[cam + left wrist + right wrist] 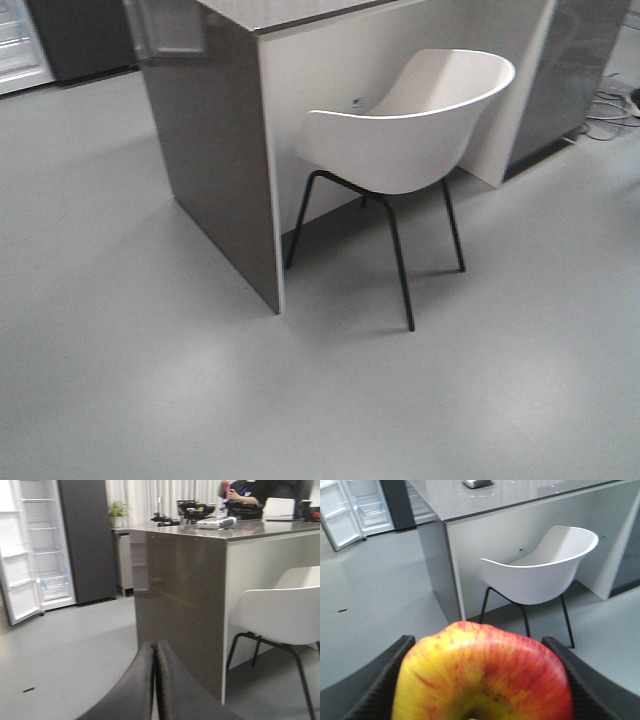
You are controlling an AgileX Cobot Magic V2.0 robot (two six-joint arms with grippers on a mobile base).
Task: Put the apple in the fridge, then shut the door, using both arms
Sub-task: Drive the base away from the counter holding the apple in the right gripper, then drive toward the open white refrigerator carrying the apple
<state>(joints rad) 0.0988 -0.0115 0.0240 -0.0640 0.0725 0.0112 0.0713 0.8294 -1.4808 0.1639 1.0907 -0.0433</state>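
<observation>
The red and yellow apple fills the bottom of the right wrist view, clamped between my right gripper's two black fingers. My left gripper is shut and empty, its two fingers pressed together, pointing at the counter's end. The fridge stands open at the far left of the left wrist view, white inside with glass shelves and blue tape; its white-lined door with bins hangs open. The fridge and its door also show far off at the top left of the right wrist view. A corner of the fridge shows in the front view.
A grey stone counter with a dark end panel stands ahead, to the right of the fridge. A white chair on black legs is tucked under it. Cables lie at the far right. Grey floor spreads in front.
</observation>
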